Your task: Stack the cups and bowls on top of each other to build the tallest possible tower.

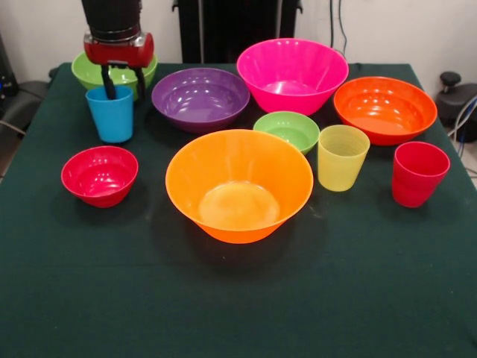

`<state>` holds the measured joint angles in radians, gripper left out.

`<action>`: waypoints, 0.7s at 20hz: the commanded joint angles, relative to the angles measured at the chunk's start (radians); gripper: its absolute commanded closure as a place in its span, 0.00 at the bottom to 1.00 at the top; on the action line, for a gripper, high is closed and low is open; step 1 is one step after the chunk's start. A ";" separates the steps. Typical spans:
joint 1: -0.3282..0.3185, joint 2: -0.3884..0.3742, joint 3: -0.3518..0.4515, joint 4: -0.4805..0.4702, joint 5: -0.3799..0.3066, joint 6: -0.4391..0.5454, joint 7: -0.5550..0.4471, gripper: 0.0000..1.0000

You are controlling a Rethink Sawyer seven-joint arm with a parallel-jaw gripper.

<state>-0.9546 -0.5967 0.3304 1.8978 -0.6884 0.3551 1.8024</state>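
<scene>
A: Which step is this?

B: The first pick, I'd say. The gripper [124,83] straddles the blue cup's [111,114] right rim, fingers apart, one dipped inside, holding nothing; nothing on the table [238,298] is stacked.

A: And next?

B: Pinch that wall, lift straight, carry it to the yellow-green cup [342,157].

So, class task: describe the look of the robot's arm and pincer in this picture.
The arm is a black cylinder ending in a glossy red collar. Below it hangs the pincer, two thin black fingers. No cables or markings show on it.
</scene>
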 commanded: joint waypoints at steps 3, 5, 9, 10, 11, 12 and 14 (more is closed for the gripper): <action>0.039 0.065 -0.013 -0.007 -0.098 -0.095 0.018 0.00; 0.043 0.070 -0.019 -0.006 -0.104 -0.108 0.026 0.00; 0.041 0.080 -0.023 -0.007 -0.110 -0.131 0.030 0.00; 0.047 0.082 -0.028 -0.009 -0.109 -0.136 0.036 0.00; 0.049 0.083 -0.030 -0.009 -0.108 -0.141 0.037 0.00; 0.050 0.082 -0.028 -0.009 -0.104 -0.144 0.037 0.00; 0.049 0.078 -0.022 -0.009 -0.097 -0.145 0.033 0.00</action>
<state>-0.9524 -0.5470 0.3035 1.8975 -0.7245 0.2637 1.8024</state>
